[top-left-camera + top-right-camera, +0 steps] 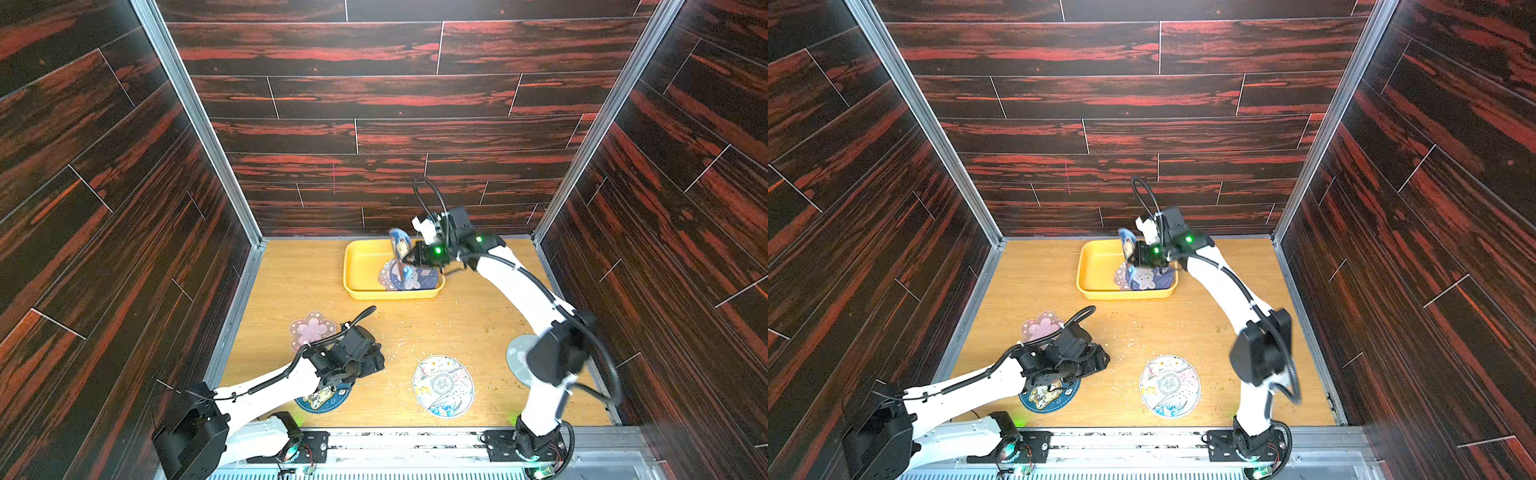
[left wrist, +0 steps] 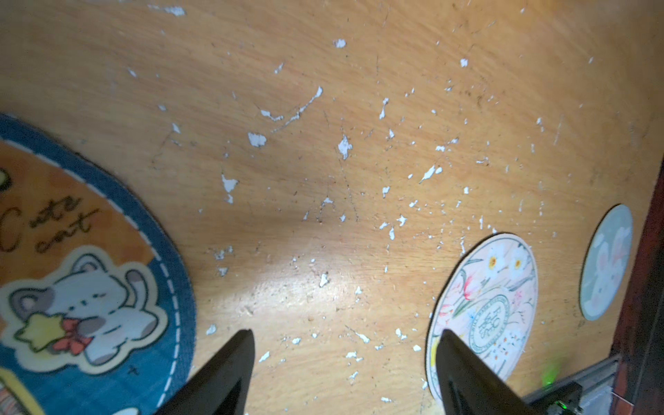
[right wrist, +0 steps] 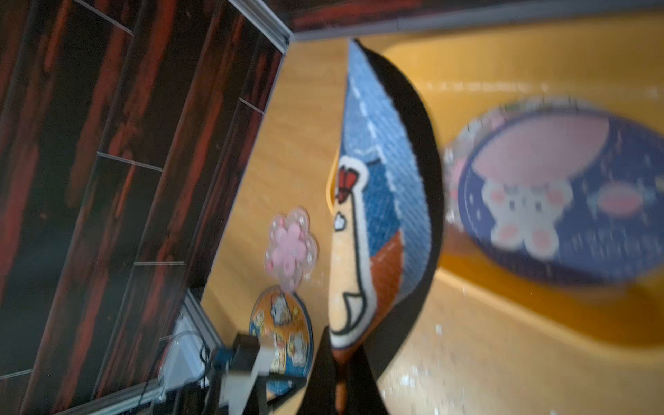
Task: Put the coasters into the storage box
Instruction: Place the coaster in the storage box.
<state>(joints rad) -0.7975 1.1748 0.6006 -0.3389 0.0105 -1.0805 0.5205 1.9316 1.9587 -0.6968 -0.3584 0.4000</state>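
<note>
we see the right gripper [image 3: 341,345] clamped on a blue coaster [image 3: 381,187], upright over the storage box [image 1: 348,266], left gripper [image 2: 346,336] spread, cat coaster [image 2: 90,251] just beside it

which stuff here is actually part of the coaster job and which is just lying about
Job:
box
held blue coaster
navy bunny coaster, in the box
blossom coaster
cat coaster
floral coaster
grey bunny coaster

Lying about:
white flecks on the table
front rail
</note>
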